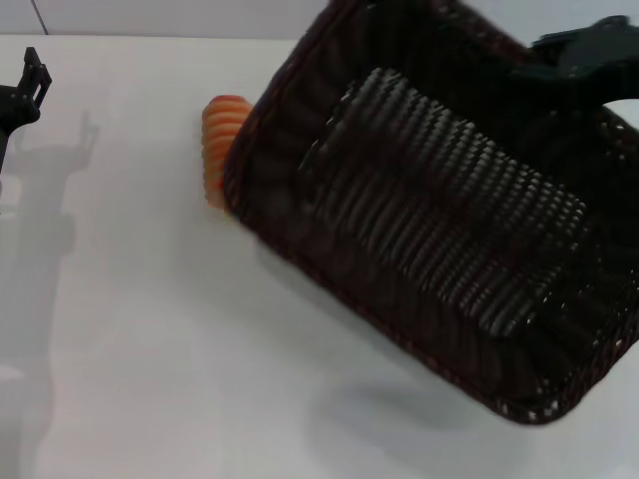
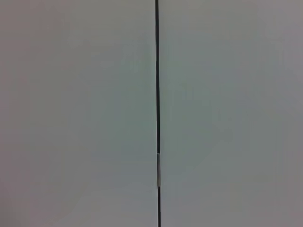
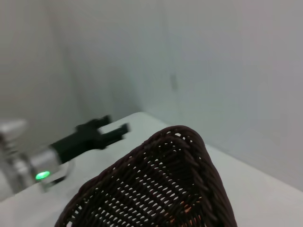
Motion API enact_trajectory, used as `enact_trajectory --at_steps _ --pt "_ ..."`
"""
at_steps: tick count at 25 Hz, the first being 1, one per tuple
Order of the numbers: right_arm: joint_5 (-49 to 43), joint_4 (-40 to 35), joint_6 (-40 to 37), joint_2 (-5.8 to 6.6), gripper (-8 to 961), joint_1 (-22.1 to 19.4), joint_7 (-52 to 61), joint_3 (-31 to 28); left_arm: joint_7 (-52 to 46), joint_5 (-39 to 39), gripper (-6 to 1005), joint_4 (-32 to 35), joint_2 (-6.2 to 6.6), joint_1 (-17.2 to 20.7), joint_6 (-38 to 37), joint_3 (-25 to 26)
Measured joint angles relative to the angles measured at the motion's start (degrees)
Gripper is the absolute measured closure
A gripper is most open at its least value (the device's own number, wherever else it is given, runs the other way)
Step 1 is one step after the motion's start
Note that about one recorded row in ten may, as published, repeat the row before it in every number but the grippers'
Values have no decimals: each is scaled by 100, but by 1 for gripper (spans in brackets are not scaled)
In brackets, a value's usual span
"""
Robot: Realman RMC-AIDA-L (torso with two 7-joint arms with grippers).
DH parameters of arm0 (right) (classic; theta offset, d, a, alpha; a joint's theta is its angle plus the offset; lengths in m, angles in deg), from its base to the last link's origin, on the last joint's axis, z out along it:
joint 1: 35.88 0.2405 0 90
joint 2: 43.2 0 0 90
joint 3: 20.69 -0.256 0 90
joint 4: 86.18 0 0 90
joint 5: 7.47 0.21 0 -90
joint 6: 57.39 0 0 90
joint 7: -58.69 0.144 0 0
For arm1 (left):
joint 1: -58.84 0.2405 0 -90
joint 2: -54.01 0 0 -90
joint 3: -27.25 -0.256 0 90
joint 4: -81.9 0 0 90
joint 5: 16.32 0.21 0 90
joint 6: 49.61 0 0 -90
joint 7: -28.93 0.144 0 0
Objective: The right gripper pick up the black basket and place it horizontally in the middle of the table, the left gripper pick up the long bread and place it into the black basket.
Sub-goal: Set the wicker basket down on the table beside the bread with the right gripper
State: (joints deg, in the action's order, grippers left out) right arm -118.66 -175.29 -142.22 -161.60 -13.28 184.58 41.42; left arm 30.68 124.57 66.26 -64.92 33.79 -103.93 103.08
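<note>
The black basket (image 1: 429,210) hangs tilted above the white table (image 1: 150,349), its open side facing me, and casts a shadow below. My right gripper (image 1: 584,55) holds its far rim at the upper right, seen only in part. The basket's rim also shows in the right wrist view (image 3: 180,170). The long bread (image 1: 220,140) lies on the table behind the basket's left edge, partly hidden by it. My left gripper (image 1: 32,75) is at the far left, open and empty, well apart from the bread. It also shows in the right wrist view (image 3: 113,128), on its white arm with the green light.
The left wrist view shows only a plain wall with a thin dark vertical seam (image 2: 157,113). A pale wall (image 1: 150,15) runs along the table's far edge.
</note>
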Motion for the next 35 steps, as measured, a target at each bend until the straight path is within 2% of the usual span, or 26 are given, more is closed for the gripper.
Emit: enact_trajectory --at_steps 3,5,7,8,12,13,18,23,28,35 --pt "18 341 -588 18 752 433 -140 -9 -1 -2 180 0 0 0 0 2" --pt "10 488 -707 35 752 556 -169 -8 -3 -1 180 -30 5 0 0 2" --pt "-6 774 -904 89 752 784 -227 31 -3 -1 181 -30 5 0 0 2" --pt "-23 1069 -1073 153 752 1009 -290 86 -4 1 181 -66 10 15 0 2" --pt "-148 1380 -1292 219 754 1295 -426 152 -5 -2 182 -69 11 18 1 8" --pt "-403 1500 -1434 225 754 1489 -551 188 -5 -2 182 -69 11 18 1 8" --pt "-1077 1866 -1478 158 753 1894 -734 238 -7 -13 183 -74 11 -3 1 11" --pt "-1206 2299 -1275 152 752 2155 -928 549 -9 -81 184 -80 10 -49 106 11" --pt "-1286 2455 -880 151 753 2245 -961 983 -9 -150 186 -79 2 -98 131 11" --pt "-1406 2490 -524 144 758 2259 -956 1150 -9 -150 187 -79 2 -122 143 11"
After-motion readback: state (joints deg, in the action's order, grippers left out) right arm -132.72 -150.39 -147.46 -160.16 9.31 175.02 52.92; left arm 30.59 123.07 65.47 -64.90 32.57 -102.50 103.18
